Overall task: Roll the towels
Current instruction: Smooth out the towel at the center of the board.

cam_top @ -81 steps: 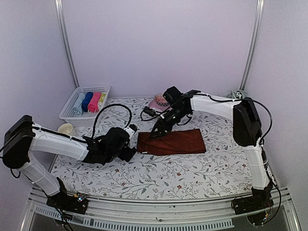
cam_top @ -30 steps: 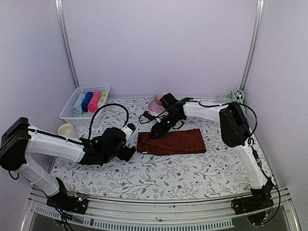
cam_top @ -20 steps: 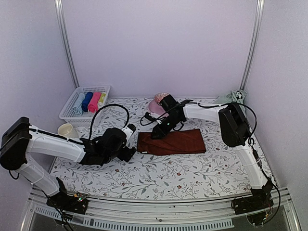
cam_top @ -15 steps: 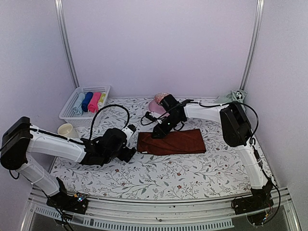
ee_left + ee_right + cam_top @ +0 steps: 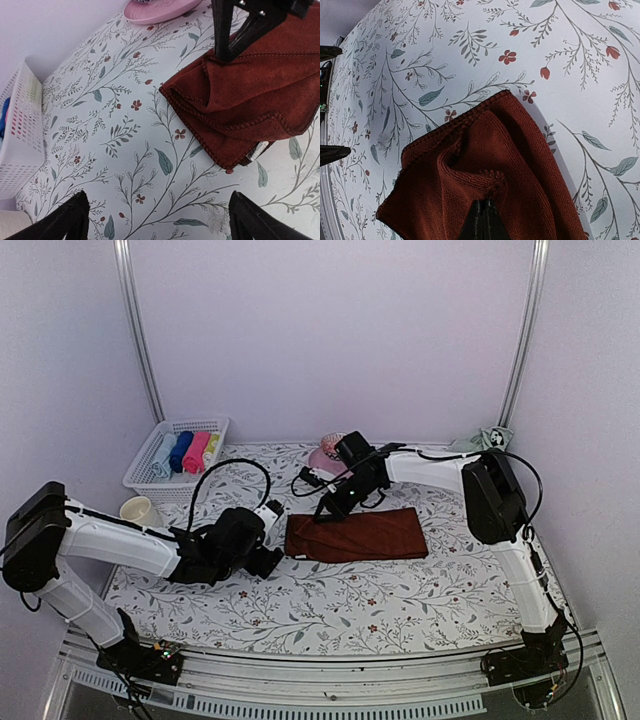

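Red towel [image 5: 485,165]: folded flat on the table cover [image 5: 350,590], several layers showing at its left end, a small white label [image 5: 255,150] at the near left corner. The right gripper [image 5: 482,207] is down on the far left corner of this towel, its fingers pressed together on a pinch of the top layer, and the cloth is puckered into a ridge right at the tips. The rest of the towel runs off to the right of those fingers and towards the near edge. Green towel [image 5: 487,437]: bunched at the far right of the table, well apart from both sets of fingers; its shape cannot be made out. Left gripper [image 5: 157,200]: fingers spread wide, nothing between them, low over the cover. The red towel's left end lies just ahead of them, on the side of the right-hand finger, not touching. Pink plate [image 5: 160,9]: beyond the right gripper's fingers, near the towel's far edge. White basket [image 5: 150,465]: well off beyond the left gripper's left-hand finger, holding rolled cloths [image 5: 190,452] in blue, pink and yellow. Cup [image 5: 137,510]: just in front of the basket.
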Robot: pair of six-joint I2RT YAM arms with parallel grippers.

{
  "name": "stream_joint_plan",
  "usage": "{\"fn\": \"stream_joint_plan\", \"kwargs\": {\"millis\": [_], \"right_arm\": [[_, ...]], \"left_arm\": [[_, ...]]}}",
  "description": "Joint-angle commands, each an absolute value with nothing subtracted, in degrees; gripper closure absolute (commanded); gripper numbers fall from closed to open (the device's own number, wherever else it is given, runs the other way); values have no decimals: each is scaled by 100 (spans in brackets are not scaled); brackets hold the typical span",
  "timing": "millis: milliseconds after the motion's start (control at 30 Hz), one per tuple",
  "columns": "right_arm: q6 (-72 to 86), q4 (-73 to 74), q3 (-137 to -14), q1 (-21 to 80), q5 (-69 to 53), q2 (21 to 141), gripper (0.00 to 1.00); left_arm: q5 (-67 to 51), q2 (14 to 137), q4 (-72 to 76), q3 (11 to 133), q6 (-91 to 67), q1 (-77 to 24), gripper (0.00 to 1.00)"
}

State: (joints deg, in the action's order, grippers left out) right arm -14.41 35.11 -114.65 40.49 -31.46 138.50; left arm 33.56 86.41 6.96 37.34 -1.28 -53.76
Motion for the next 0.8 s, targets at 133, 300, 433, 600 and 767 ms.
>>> {"fn": "stream_joint_plan", "kwargs": {"millis": [133, 300, 433, 600, 767], "right_arm": [[-1831, 3799, -11229, 4190, -4125, 13307, 98], [-2070, 3922, -10912, 4419, -4366, 13045, 98], [-2265, 4038, -10811, 4602, -4470, 13045, 97], [-2257, 4066, -10845, 4734, -4482, 13188, 97], [-2448, 4342, -10905, 4799, -4535, 13302, 87]], "left_arm": [[3374, 8521, 840, 3711, -123, -5346, 3], [3380, 8498, 853, 3702, -123, -5343, 3], [3375, 8541, 844, 3716, -123, -5343, 3], [3383, 8534, 825, 3729, -139, -5343, 3], [3371, 8551, 833, 3733, -132, -5335, 3]]}}
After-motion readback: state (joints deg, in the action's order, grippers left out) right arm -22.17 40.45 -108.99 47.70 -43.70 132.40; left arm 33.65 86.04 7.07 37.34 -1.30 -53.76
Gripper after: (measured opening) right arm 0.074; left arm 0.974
